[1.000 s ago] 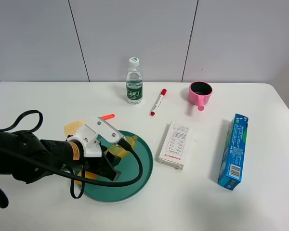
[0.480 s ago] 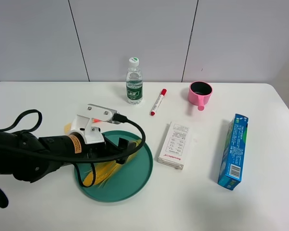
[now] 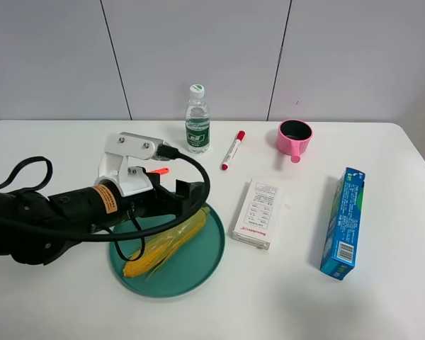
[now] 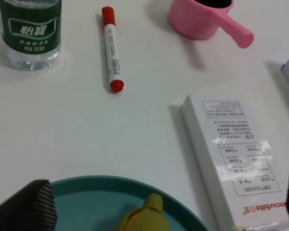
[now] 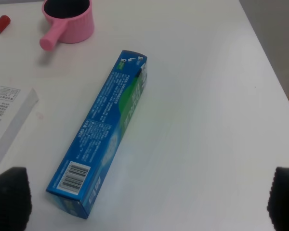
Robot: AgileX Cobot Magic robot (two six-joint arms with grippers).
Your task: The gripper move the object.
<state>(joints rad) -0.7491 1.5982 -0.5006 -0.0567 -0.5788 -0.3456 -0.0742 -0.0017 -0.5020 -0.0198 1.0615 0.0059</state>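
Observation:
The yellow corn cob point(image 3: 168, 243) with yellow-green husk lies slanted on the teal plate point(image 3: 205, 265). Its tip also shows in the left wrist view point(image 4: 145, 217). My left gripper point(image 3: 190, 194) is open and empty. It hangs just above the plate's far rim, apart from the corn. In the left wrist view the left gripper point(image 4: 161, 207) has its dark fingertips point(image 4: 31, 207) spread wide over the plate rim point(image 4: 86, 184). My right gripper point(image 5: 147, 199) is open and empty above the table, near a blue box, and is out of the exterior high view.
A white carton point(image 3: 257, 213) lies right of the plate, a blue toothpaste box point(image 3: 343, 222) further right. A water bottle point(image 3: 197, 120), a red marker point(image 3: 231, 150) and a pink cup point(image 3: 295, 137) stand at the back. An orange spatula handle point(image 3: 156, 171) pokes out behind the arm.
My left gripper has let go of the corn, risen and drawn back toward the plate's far rim. The corn now lies uncovered on the plate.

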